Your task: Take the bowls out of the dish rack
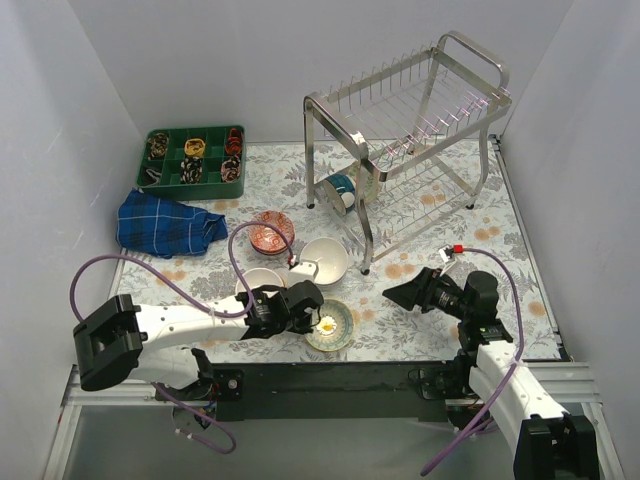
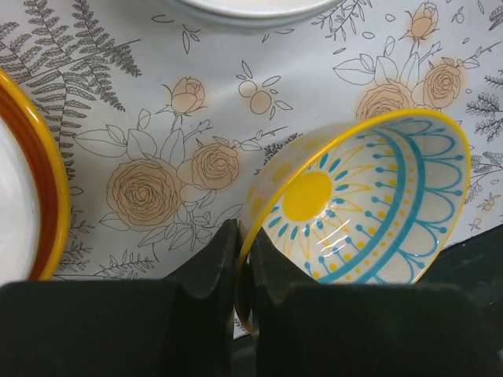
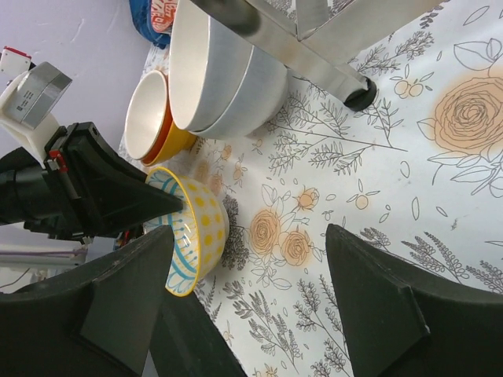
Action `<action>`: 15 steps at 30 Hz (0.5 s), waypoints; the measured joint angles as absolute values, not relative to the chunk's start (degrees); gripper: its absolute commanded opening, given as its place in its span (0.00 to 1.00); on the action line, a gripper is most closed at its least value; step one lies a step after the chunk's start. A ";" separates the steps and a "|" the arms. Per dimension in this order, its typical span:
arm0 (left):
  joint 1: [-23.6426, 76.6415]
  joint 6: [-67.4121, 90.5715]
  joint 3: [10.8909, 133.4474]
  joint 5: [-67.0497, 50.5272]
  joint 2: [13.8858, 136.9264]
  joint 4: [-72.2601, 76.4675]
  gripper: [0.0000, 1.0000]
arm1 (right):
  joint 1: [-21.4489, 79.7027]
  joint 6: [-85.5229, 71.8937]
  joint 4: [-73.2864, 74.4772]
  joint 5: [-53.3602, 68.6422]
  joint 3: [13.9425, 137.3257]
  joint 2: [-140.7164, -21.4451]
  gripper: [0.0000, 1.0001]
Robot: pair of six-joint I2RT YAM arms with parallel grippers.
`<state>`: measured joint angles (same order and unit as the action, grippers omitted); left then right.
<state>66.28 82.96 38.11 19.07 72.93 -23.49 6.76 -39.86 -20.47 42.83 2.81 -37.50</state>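
Yellow-rimmed bowl (image 2: pixel 369 204), tilted, has its rim pinched in the left claw (image 2: pixel 240 236); right claw (image 3: pixel 247 236) spread nearby.

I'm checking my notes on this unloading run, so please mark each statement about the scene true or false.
1. The left pincer is shut on the rim of the yellow bowl. True.
2. The right pincer is gripping a bowl. False: it is open and holds nothing.
3. The dish rack holds no bowls. False: a teal bowl sits on its lower shelf.
4. A blue checked cloth lies near the green tray. True.
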 measured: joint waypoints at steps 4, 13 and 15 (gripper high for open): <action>64.97 83.37 38.06 18.57 72.97 -23.57 0.22 | 6.76 -38.57 -19.77 41.82 3.44 -37.50 0.86; 63.92 84.03 38.02 17.61 71.55 -26.76 0.66 | 6.76 -34.94 -19.40 38.63 9.43 -42.26 0.87; 63.92 84.07 38.11 17.67 69.49 -28.03 0.72 | 6.79 -33.78 -19.35 37.39 11.62 -44.47 0.87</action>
